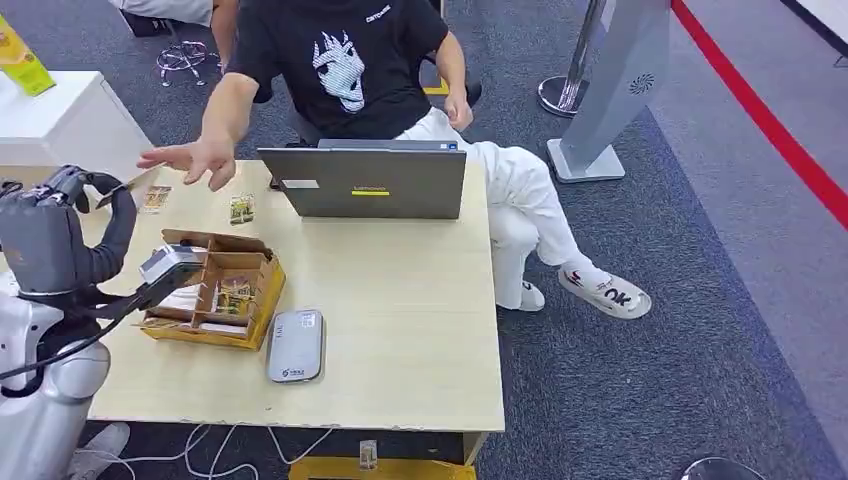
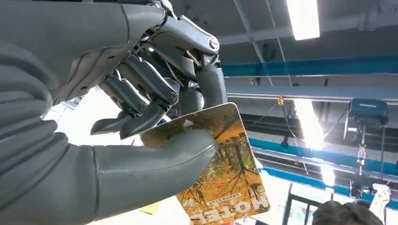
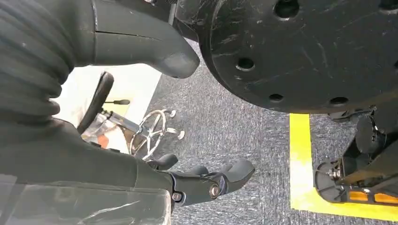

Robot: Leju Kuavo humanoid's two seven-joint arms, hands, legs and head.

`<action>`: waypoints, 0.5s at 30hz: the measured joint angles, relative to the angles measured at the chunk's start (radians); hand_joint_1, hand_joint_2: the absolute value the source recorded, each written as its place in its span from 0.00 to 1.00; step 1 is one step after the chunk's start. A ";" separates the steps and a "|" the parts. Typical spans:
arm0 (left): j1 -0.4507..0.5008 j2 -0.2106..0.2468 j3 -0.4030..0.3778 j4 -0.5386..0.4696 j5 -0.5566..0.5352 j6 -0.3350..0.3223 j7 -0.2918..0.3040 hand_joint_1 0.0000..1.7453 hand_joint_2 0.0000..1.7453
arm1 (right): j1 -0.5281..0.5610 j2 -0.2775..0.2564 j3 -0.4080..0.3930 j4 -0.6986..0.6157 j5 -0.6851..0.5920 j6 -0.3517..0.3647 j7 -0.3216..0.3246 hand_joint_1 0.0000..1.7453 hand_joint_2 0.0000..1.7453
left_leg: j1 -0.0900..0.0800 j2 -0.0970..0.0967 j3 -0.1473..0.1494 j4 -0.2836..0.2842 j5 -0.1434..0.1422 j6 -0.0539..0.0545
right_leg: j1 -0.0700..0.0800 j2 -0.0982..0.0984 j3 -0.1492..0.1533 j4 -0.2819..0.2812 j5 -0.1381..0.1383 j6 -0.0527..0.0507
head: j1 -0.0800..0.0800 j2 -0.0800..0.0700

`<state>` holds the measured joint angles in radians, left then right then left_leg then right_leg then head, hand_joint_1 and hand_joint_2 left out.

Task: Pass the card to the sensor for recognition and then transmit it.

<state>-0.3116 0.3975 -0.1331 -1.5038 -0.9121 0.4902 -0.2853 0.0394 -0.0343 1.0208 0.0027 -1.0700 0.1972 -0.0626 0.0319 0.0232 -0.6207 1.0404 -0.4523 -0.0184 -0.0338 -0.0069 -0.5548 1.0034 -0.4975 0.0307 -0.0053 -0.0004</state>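
The left robot hand's thumb (image 2: 159, 157) hides part of the card (image 2: 230, 173).

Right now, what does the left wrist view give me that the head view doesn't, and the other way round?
Left wrist view alone: the card's printed face, an autumn-tree picture with lettering, pinched between thumb and fingers, with ceiling lights behind.

Head view alone: the table, the cardboard box, the silver sensor device, the laptop, two more cards beyond the box, and the person's open hand reaching toward the robot.

Both: the left hand raised, holding the card.
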 joint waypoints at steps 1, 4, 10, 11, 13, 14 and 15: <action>-0.001 0.000 0.000 0.000 0.000 0.000 0.000 1.00 1.00 | 0.000 0.000 0.000 0.000 0.000 0.000 0.000 0.00 1.00 | 0.000 0.000 0.000 0.000 0.000 0.000 | 0.000 0.000 0.000 0.000 0.000 0.000 | 0.000 0.000; -0.001 0.000 0.000 0.000 0.000 0.000 0.000 1.00 1.00 | 0.000 0.000 0.000 0.000 0.000 0.000 0.000 0.00 1.00 | 0.000 0.000 0.000 0.000 0.000 0.000 | 0.000 0.000 0.000 0.000 0.000 0.000 | 0.000 0.000; -0.002 0.000 0.001 0.000 0.000 0.000 0.001 1.00 1.00 | -0.001 0.000 0.000 0.000 0.000 0.000 0.000 0.00 1.00 | 0.000 0.000 0.000 0.000 0.000 0.000 | 0.000 0.000 0.000 0.000 0.000 0.000 | 0.000 0.000; -0.002 0.000 0.001 0.000 0.000 0.000 0.001 1.00 1.00 | -0.001 0.000 0.000 0.000 0.000 0.000 0.000 0.00 1.00 | 0.000 0.000 0.000 0.000 0.000 0.000 | 0.000 0.000 0.000 0.000 0.000 0.000 | 0.000 0.000; -0.002 0.000 0.001 0.000 0.000 0.000 0.002 0.77 1.00 | -0.001 0.000 0.000 0.000 0.000 0.000 0.000 0.00 1.00 | 0.000 0.000 0.000 0.000 0.000 0.000 | 0.000 0.000 0.000 0.000 0.000 0.000 | 0.000 0.000; -0.002 0.000 0.001 0.000 0.000 0.000 0.004 0.00 1.00 | -0.001 0.000 0.000 0.000 0.000 0.000 0.000 0.00 1.00 | 0.000 0.000 0.000 0.000 0.000 0.000 | 0.000 0.000 0.000 0.000 0.000 0.000 | 0.000 0.000; -0.002 0.000 0.001 0.000 0.000 0.000 0.008 0.00 1.00 | -0.001 0.000 0.000 0.000 0.000 0.000 0.000 0.00 1.00 | 0.000 0.000 0.000 0.000 0.000 0.000 | 0.000 0.000 0.000 0.000 0.000 0.000 | 0.000 0.000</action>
<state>-0.3137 0.3979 -0.1324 -1.5042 -0.9121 0.4906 -0.2777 0.0383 -0.0340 1.0212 0.0027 -1.0700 0.1972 -0.0626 0.0319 0.0232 -0.6208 1.0404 -0.4524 -0.0183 -0.0338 -0.0069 -0.5549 1.0034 -0.4975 0.0307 -0.0053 -0.0004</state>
